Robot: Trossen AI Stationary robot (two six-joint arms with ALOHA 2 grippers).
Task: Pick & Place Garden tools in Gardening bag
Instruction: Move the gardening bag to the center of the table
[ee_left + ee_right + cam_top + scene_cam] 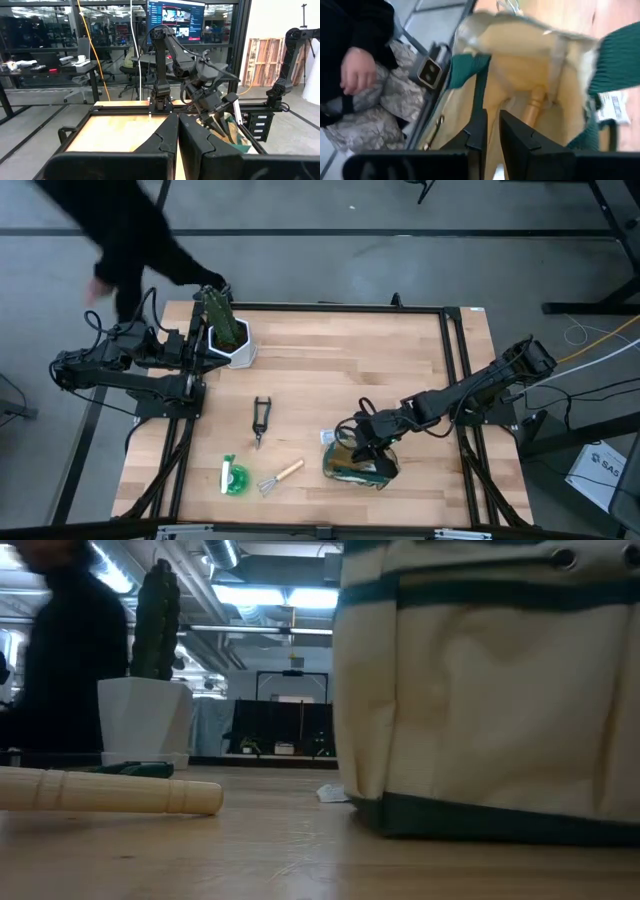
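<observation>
The tan gardening bag (362, 467) with green trim stands at the table's near right and fills the right half of the low view (480, 690). A wooden tool handle (535, 107) stands inside it. My right gripper (493, 131) hangs over the bag's mouth (368, 442), its fingers a narrow gap apart with nothing between them. The black pruning shears (260, 420), the bright green round item (233, 478) and the wooden-handled mini rake (280, 477) lie flat on the table left of the bag. My left gripper (178, 142) is shut and empty at the far left, by the pot (200, 345).
A white pot with a green plant (228, 335) stands at the far left corner; it also shows in the low view (145, 715). A person in dark clothing (140, 240) walks past beyond the far left corner. A black frame rail (455, 370) runs along the table's right side.
</observation>
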